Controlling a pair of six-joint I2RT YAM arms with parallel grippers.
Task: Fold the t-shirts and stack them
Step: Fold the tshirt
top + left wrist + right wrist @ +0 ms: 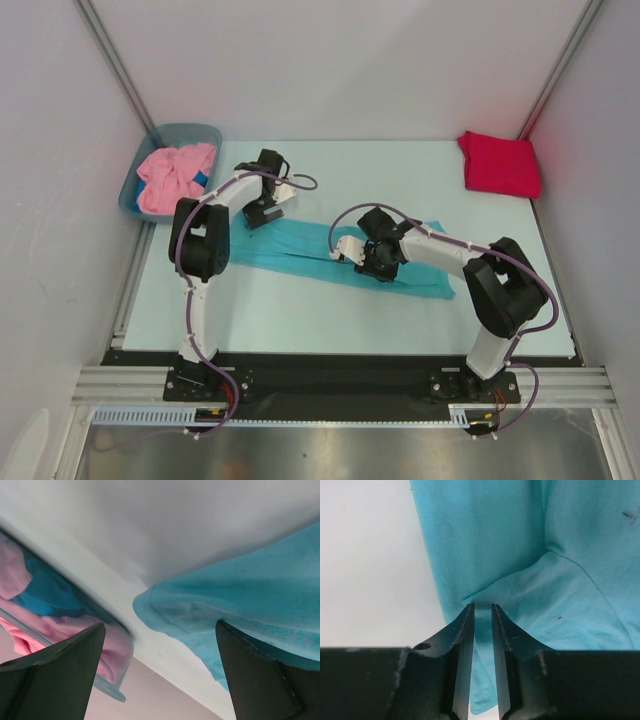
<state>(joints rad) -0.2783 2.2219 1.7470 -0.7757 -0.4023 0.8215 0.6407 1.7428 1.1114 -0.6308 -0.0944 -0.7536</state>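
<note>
Your left claw (160, 625) stands wide apart over the turquoise t-shirt (300, 245) in the table's (300, 310) middle; your right claw (482, 607) is narrowly apart at a crease.

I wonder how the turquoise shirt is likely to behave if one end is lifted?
Probably floppy: the turquoise shirt lies flat in a long folded strip with soft creases, so it would likely sag and unfold. Probably light too: its cloth looks thin.
</note>
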